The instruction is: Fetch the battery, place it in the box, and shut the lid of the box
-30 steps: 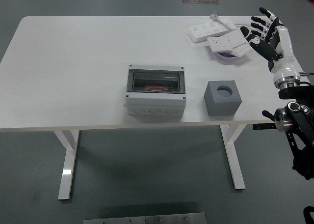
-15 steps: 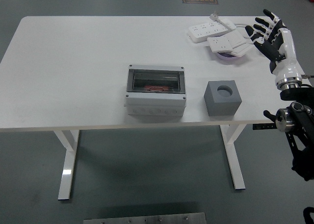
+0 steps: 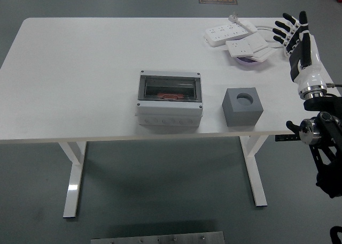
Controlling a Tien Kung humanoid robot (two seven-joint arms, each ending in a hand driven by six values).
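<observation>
The box (image 3: 169,105) lid's tinted window only lets a reddish smear (image 3: 170,97) show through, maybe the battery but too murky to tell, and the right arm (image 3: 323,147) gets chopped off by the frame's edge.

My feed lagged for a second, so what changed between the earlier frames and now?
The right hand barely moved, staying beside the power strips near the table's right edge with fingers spread. It took hold of nothing. The box with its lid down, the grey block and the power strips stayed put.
</observation>
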